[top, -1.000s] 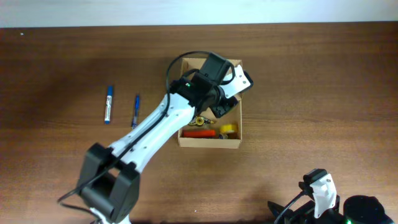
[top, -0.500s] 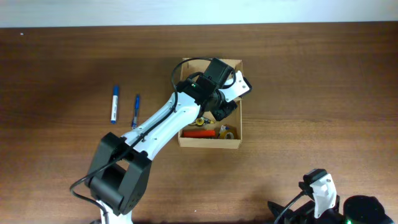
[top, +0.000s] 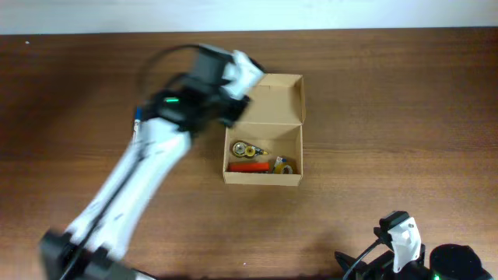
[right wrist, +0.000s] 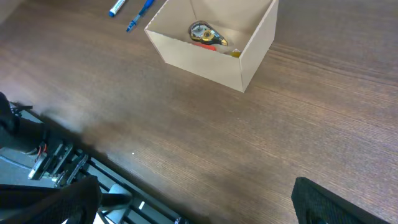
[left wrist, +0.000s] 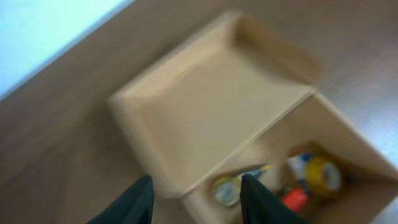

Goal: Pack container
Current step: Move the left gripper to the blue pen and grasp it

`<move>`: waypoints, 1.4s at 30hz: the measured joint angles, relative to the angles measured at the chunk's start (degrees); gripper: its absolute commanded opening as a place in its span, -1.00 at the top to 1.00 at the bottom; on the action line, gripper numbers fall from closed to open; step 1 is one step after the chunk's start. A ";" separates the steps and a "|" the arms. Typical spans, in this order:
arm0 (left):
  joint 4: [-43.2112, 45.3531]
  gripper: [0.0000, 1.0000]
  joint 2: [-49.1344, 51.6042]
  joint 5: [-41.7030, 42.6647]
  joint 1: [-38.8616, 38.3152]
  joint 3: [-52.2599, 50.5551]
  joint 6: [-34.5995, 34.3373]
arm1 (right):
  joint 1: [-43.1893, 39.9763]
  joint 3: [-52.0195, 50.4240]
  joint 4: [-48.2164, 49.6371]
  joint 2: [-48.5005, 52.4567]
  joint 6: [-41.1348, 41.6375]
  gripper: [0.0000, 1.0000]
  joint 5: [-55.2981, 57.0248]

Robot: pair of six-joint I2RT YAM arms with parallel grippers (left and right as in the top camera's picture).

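Likely a lab: wooden table [top: 389, 117]

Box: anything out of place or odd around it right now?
Nothing damaged or spilled. The box sits open, lid folded back. Two blue pens lie outside it on the table, not packed.

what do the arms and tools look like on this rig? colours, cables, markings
Left arm: white links, black joints, a looping black cable near the wrist, a green light on the wrist housing; blurred overhead. Left tool: two black fingers. Right arm: black body, white cap, thin black cable. Right tool: black too. No readable markings.
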 measured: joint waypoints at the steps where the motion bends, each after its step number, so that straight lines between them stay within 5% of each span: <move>1: -0.72 0.12 -1.27 -0.24 1.84 0.11 -0.20 | 0.00 0.00 0.00 0.00 -0.02 -0.98 0.00; 14: -4.07 0.11 -3.48 -0.79 19.43 -8.74 -2.69 | 0.00 0.00 0.00 0.00 0.00 -0.98 0.00; 17: 0.00 0.10 -3.48 -0.63 20.33 -14.73 -3.98 | 0.00 0.00 0.02 0.00 -0.02 -0.98 0.00; 20: 4.94 -0.11 -3.45 -0.57 20.35 -20.41 -5.79 | 0.00 -0.02 0.02 0.00 -0.02 -0.98 0.00; 26: 13.00 -0.12 -2.89 -0.57 20.35 -28.24 -7.87 | 0.00 0.00 0.00 0.00 0.00 -0.98 0.00; 42: 22.14 -0.09 10.67 -2.97 20.35 -30.51 -8.37 | 0.00 0.00 0.02 0.00 -0.02 -0.98 0.00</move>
